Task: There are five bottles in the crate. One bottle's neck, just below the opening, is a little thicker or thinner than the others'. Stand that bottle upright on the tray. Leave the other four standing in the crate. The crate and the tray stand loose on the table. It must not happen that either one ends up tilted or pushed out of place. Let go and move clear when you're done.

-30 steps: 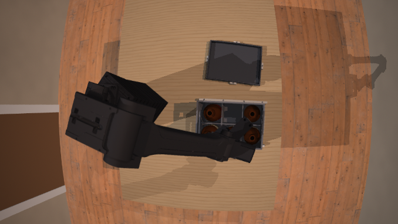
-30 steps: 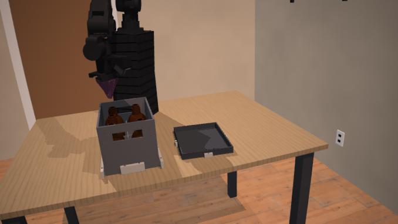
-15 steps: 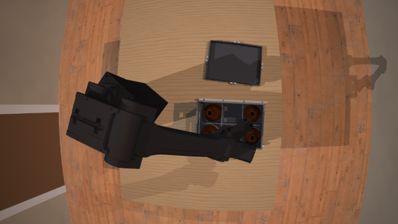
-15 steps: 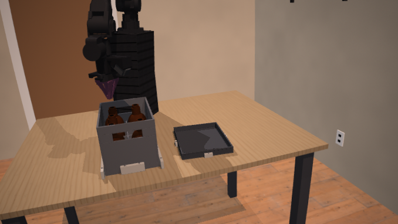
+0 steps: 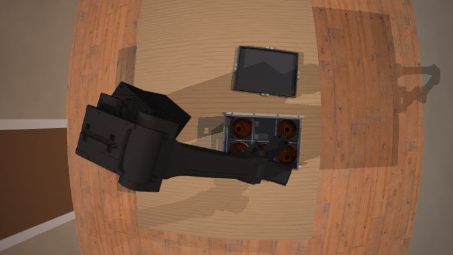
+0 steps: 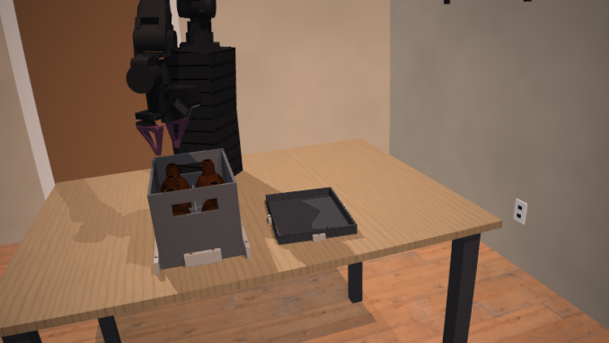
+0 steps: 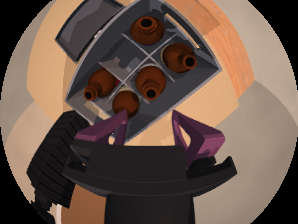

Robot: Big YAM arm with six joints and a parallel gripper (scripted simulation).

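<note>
The black arm (image 5: 207,163) (image 6: 150,36) reaches over the crate (image 5: 264,117) (image 6: 198,238) (image 7: 212,70), its claw (image 6: 167,150) (image 7: 150,112) parted more than halfway, gripping nothing; all five brown bottles stand in the crate.

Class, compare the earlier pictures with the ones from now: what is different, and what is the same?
The gripper has opened: its purple fingers, together before, now stand apart above the crate, with nothing between them. The arm looks almost unmoved. The crate and the tray stayed put, and no bottle has reached the tray.
</note>
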